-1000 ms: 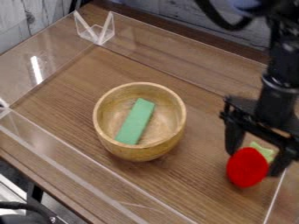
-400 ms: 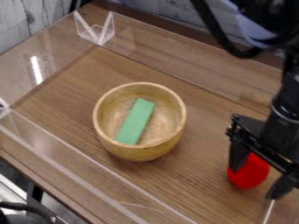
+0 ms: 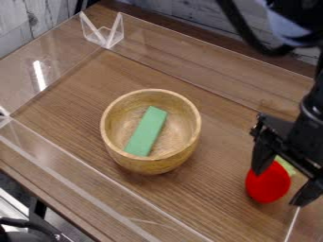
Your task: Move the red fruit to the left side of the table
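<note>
The hand (image 3: 285, 174) is seen at the lower right of the frame, pointed down, its black fingers (image 3: 263, 151) spread wide apart and set on either side of the red fruit (image 3: 266, 182). Nothing is gripped: the fingers are parted, and whether they touch the fruit cannot be told. The red fruit is found at the lower right, resting on the counter (image 3: 202, 85) close to the clear wall at that edge, its green top partly hidden behind the hand.

Toward the middle of the frame, well apart from the fruit, a round wooden bowl (image 3: 151, 129) is placed, and a green block (image 3: 147, 130) lies tilted inside it. The left part of the counter, bounded by clear acrylic walls (image 3: 51, 66), is seen in the upper left and left of the frame.

The task is judged to be at its start: the fruit is not yet grasped or lifted. The closing of the fingers, the lift, the carry past the bowl and the release on the left side are all left to be done.
</note>
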{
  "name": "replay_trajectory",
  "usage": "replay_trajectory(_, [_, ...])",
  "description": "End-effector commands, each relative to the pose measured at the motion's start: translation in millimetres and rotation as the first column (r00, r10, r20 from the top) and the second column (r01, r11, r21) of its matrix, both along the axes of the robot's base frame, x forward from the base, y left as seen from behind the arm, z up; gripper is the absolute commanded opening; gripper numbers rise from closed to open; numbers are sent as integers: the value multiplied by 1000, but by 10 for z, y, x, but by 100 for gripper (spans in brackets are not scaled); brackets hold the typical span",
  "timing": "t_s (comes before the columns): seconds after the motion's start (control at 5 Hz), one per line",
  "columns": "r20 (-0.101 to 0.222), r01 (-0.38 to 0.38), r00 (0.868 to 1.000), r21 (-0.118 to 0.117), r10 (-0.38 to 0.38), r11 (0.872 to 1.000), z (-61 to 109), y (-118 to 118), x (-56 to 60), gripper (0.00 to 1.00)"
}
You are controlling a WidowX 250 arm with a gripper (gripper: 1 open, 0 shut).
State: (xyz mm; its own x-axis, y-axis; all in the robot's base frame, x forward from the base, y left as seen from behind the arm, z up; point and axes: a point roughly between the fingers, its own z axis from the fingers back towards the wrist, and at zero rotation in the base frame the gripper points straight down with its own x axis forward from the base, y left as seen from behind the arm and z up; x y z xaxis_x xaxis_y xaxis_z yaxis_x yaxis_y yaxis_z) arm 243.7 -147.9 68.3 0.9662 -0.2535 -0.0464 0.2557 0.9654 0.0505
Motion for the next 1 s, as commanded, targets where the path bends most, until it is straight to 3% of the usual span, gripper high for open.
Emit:
replay_trajectory(0.0, [86, 34, 996, -30, -31, 999, 295, 14, 157, 100])
replay_trajectory(0.4, [88, 137, 987, -24, -134, 990, 296, 20, 109, 100])
replay_trajectory(0.8, [88, 75, 993, -18, -73, 997, -22, 30, 45, 100])
